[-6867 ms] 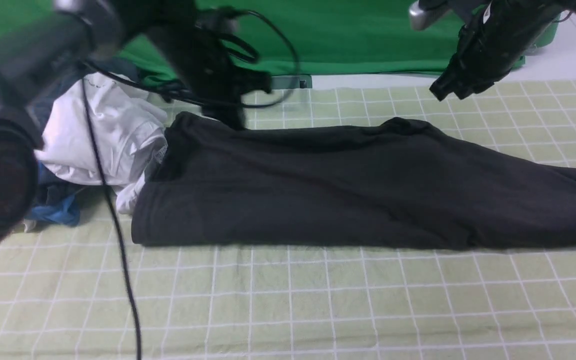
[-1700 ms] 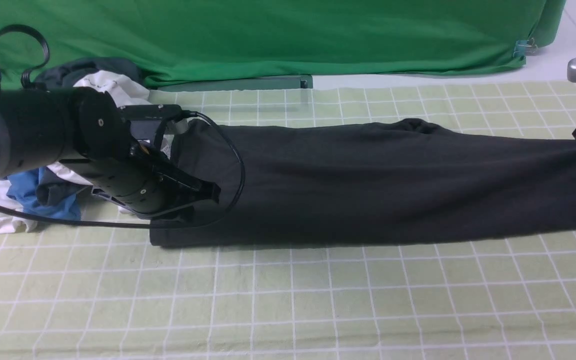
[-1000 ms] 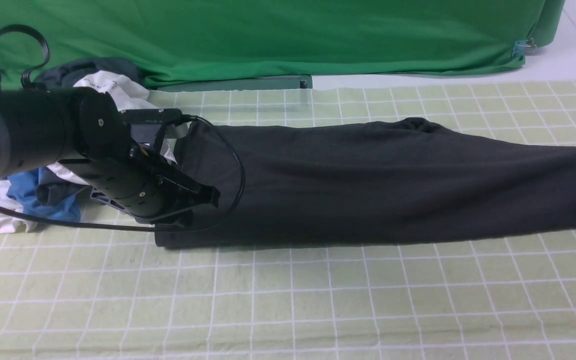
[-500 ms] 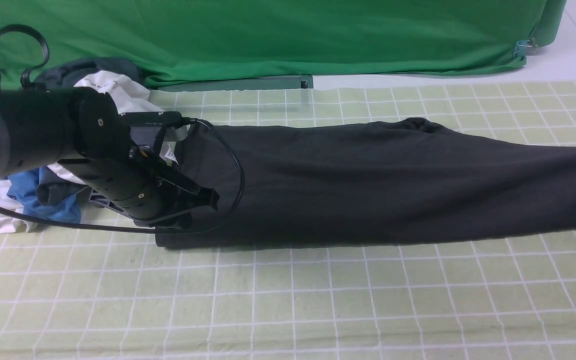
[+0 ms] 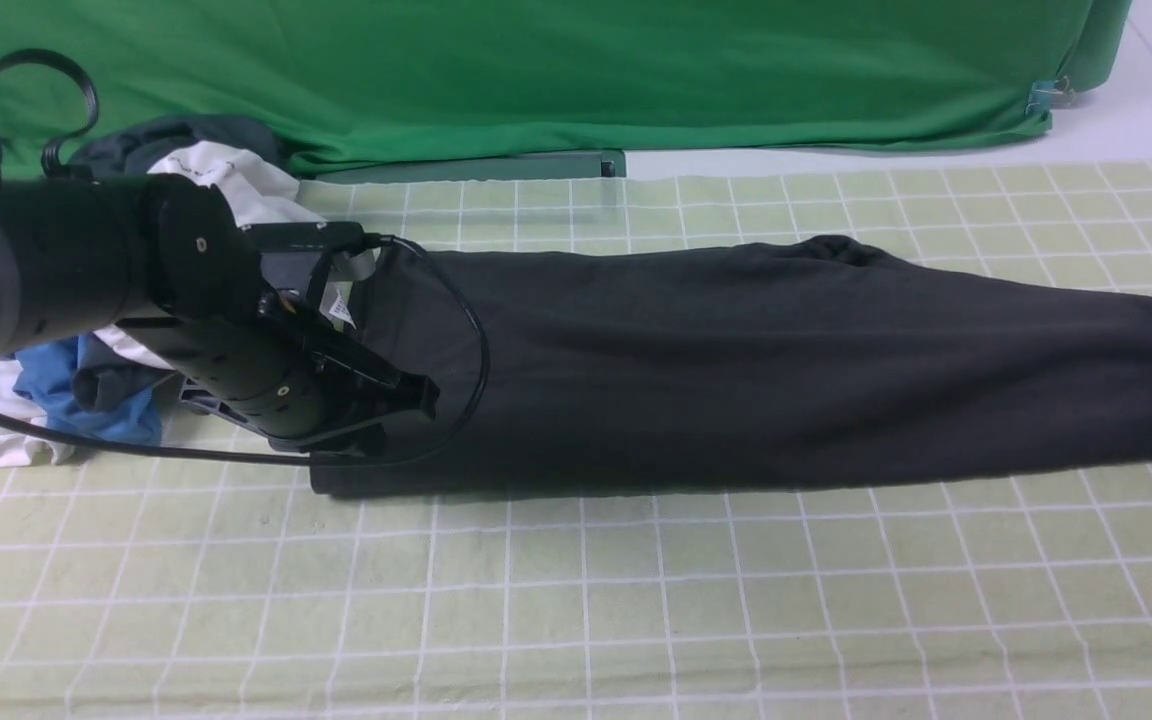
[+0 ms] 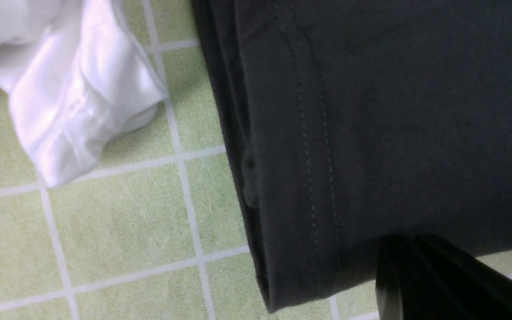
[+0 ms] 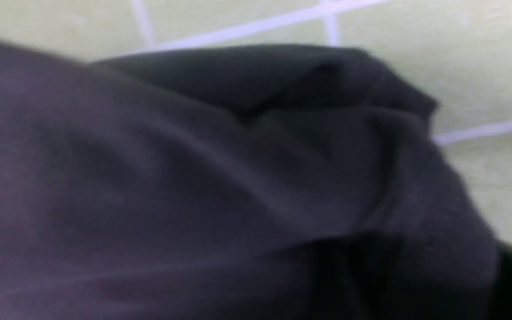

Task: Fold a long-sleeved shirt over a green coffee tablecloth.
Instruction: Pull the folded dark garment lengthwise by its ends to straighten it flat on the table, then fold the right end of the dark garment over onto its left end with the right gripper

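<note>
Gone from the front view since a moment ago is my right end effector, and the right end of the long-sleeved shirt, which it had drawn out, has sunk flat again. Nearest lies the green coffee tablecloth, spread over the surface. On it, just beyond, the black shirt stretches left to right as a long narrowed band, running off the right edge. I judge the lengthwise fold done and the crosswise folds yet to come. My left end effector is closed at the shirt's near left corner, on the stitched hem. It is probably anchoring that end so the band lies straight. Whether cloth sits between the jaws I cannot tell. In its own wrist view, my right end effector is close over the bunched right end, but the picture is too blurred to tell whether it is open or closed. Farther left, just beside the shirt, a white garment and a blue garment lie heaped aside. Farthest hangs a deep green backdrop.
</note>
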`<state>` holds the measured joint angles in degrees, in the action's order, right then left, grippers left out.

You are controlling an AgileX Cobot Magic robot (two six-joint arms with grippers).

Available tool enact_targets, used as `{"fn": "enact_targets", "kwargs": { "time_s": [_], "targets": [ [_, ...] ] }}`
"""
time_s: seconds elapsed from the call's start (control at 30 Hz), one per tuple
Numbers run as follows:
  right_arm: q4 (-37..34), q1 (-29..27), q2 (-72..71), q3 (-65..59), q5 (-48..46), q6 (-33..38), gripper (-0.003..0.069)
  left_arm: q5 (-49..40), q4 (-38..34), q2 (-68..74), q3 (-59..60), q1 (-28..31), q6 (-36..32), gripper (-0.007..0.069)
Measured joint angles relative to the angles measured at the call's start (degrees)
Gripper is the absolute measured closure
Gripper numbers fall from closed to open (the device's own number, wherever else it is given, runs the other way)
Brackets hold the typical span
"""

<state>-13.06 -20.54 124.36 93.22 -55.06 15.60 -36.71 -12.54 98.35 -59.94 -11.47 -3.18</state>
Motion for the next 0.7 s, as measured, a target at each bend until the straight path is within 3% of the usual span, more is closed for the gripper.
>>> {"fn": "enact_targets", "kwargs": {
  "time_s": [0.03,0.1,0.2,0.43,0.7],
  "targets": [
    [-0.11,-0.01,0.06,0.0,0.0,0.1,0.0328,0.0,0.0,0.0,0.0,0.0,0.0,0.0613],
    [-0.61,0.12,0.11,0.0,-0.18,0.63,0.0501,0.08,-0.14,0.0,0.0,0.0,0.0,0.0613],
    [-1.02,0.24,0.13,0.62,-0.69,1.2,0.0616,0.03,-0.14,0.0,0.0,0.0,0.02,0.0613],
    [3.77,0.24,-0.8,6.16,-5.08,-1.68,0.0631,-2.41,0.5,-0.19,0.0,0.0,0.74,0.0613],
    [10.26,1.86,-8.45,12.88,-12.9,-5.17,0.0636,-4.61,8.25,-7.26,0.0,0.0,9.48,0.0613]
  ]
}}
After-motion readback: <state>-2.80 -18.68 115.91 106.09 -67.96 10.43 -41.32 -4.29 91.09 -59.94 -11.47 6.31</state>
